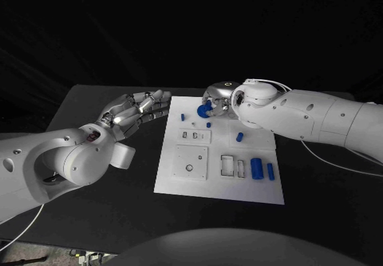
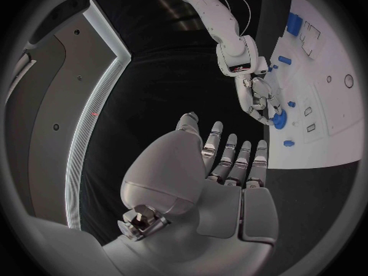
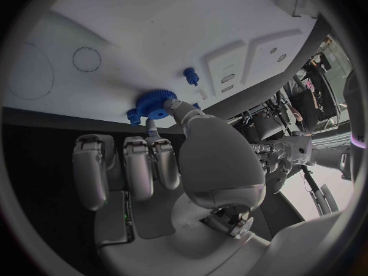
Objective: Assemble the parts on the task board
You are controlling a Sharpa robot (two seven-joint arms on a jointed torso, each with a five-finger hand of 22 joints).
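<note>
The task board (image 1: 220, 191), a white plate, lay in the middle of the head view on the black table (image 1: 104, 210). At its upper edge the right hand (image 1: 222, 100) pinched one blue gear (image 1: 204, 111) between thumb and a finger; the right wrist view showed the same gear (image 3: 156, 103) held at the fingertips just over the white board, its other fingers curled in side by side. Five smaller blue parts lay loose on the board: one peg (image 1: 182, 117) just left of the gear, one (image 1: 209, 124) just below it, one short cylinder (image 1: 239, 136) right of centre, and two longer cylinders (image 1: 256, 168) (image 1: 270, 171) side by side near the right edge. The left hand (image 1: 135, 113) hovered left of the board over the table, fingers straight and spread, holding nothing
</note>
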